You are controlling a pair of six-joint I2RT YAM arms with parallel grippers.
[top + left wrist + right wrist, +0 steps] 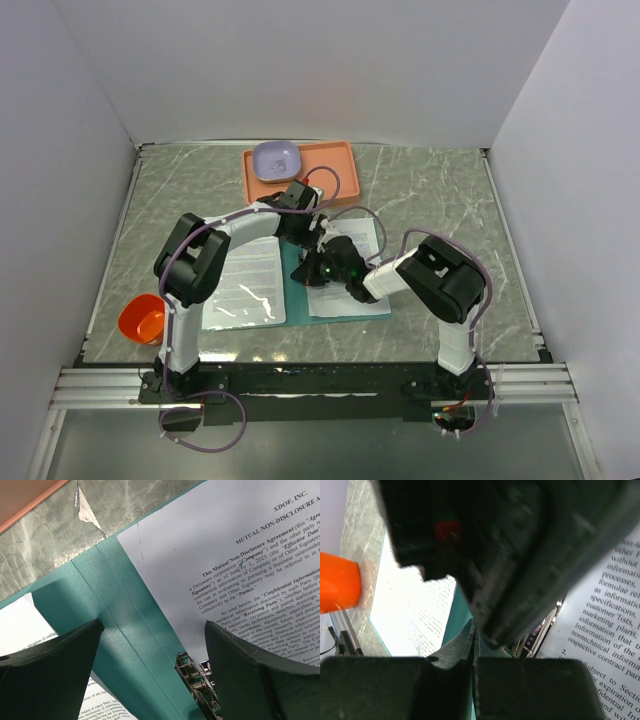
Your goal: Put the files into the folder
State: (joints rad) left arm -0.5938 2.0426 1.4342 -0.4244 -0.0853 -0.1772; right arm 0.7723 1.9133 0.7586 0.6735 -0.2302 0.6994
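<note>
Top external view shows the teal folder (294,272) lying open on the worktop (430,190), with one printed sheet (245,285) on the folder's left half and another (335,302) on its right half. My left claw (152,627) hangs over the folder's spine, fingers spread wide and gripping nothing, with the metal fastener (195,680) showing between them. My right claw (473,650), further down the spine, has its fingers pressed together; I can't see anything pinched. I judge the files are laid in and the securing step is in hand. Next I must close the metal fastener.
</note>
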